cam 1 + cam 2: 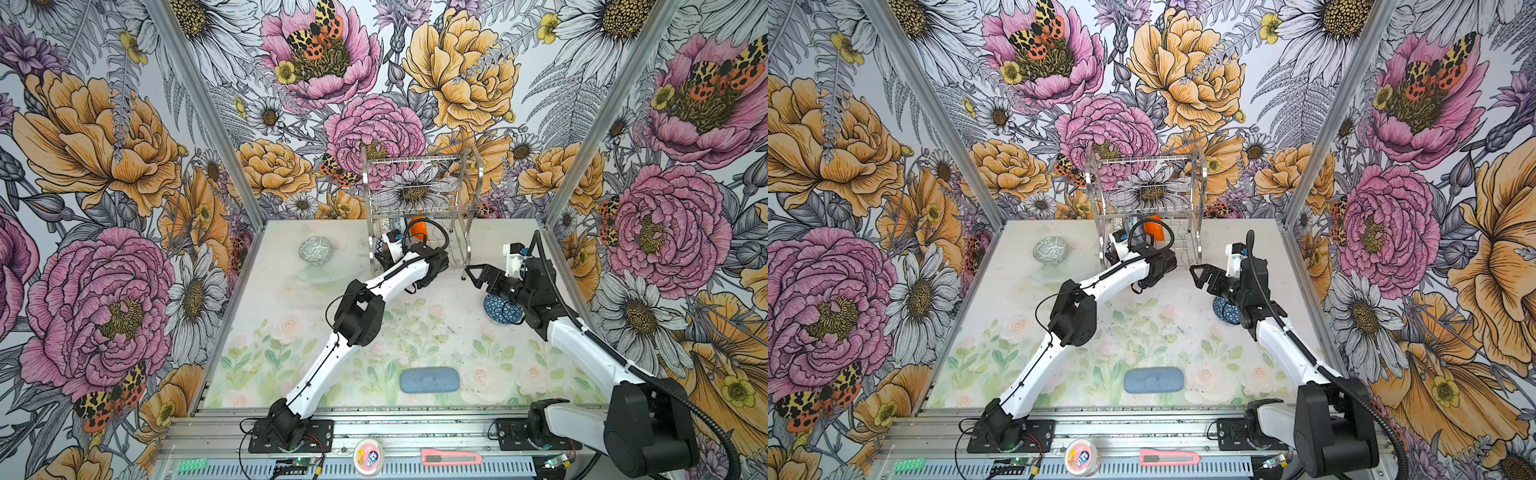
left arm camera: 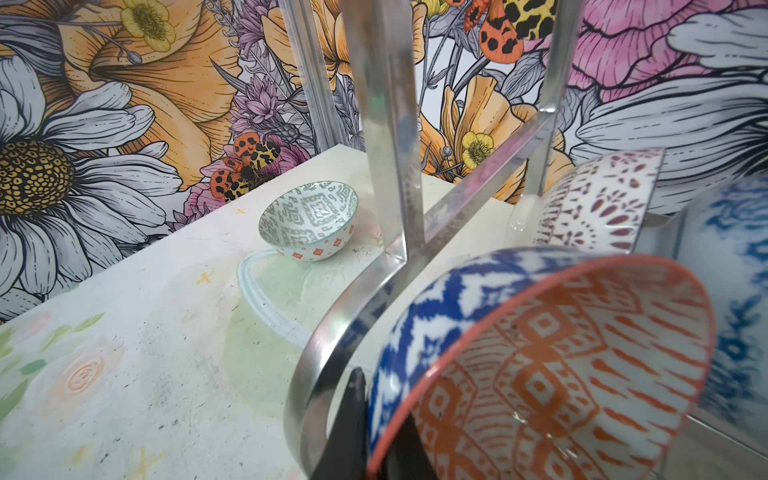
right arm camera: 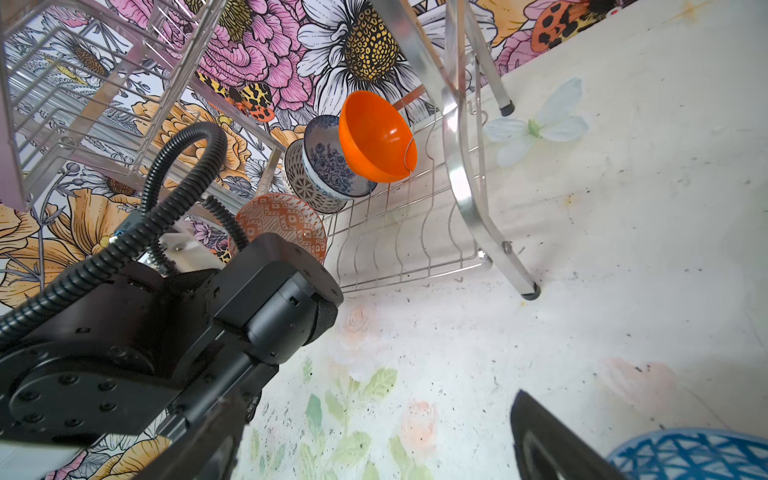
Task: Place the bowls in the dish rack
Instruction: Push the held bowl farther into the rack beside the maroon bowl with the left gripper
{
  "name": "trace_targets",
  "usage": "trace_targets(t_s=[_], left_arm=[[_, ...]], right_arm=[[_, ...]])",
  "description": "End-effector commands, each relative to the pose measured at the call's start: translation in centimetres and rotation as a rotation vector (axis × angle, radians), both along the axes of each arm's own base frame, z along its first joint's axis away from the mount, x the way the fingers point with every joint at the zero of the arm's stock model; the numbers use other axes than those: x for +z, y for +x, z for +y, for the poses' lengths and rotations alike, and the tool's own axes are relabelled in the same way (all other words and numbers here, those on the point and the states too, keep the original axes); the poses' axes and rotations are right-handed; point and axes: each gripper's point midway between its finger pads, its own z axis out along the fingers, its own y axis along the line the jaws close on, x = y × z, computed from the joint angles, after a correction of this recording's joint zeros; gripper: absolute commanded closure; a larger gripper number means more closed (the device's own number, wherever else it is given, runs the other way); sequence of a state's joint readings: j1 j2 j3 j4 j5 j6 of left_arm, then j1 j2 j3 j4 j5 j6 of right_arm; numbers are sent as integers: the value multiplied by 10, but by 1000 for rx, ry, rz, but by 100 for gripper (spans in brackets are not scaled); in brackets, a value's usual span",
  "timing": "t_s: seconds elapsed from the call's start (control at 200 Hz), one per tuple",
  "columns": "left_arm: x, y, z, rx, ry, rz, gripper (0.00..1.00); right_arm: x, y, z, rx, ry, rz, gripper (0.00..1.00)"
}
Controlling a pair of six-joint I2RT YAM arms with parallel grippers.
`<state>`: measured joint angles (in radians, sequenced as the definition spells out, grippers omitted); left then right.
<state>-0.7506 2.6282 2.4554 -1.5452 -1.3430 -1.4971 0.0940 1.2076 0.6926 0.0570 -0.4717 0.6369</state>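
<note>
Arms extended toward dish rack (image 1: 419,164), left hand (image 2: 384,451) clamped on orange-white bowl (image 2: 540,365), right hand (image 1: 478,277) spread wide near dark-blue bowl (image 1: 498,312)

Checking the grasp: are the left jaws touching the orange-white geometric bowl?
Touching. Left wrist view: left jaws pinch the orange-white geometric bowl at its rim, pressed on its blue outside.
</note>
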Motion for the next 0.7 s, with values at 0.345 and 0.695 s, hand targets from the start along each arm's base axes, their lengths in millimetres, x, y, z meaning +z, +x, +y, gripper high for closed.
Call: trace_targets(t_s=[0.345, 0.695], left_arm=[[-7, 5, -14, -29, -4, 52, 100], [-10, 12, -13, -50, 54, 127, 100]], right_arm=[[15, 2, 0, 4, 75, -51, 0], [12, 4, 1, 3, 100, -43, 0]])
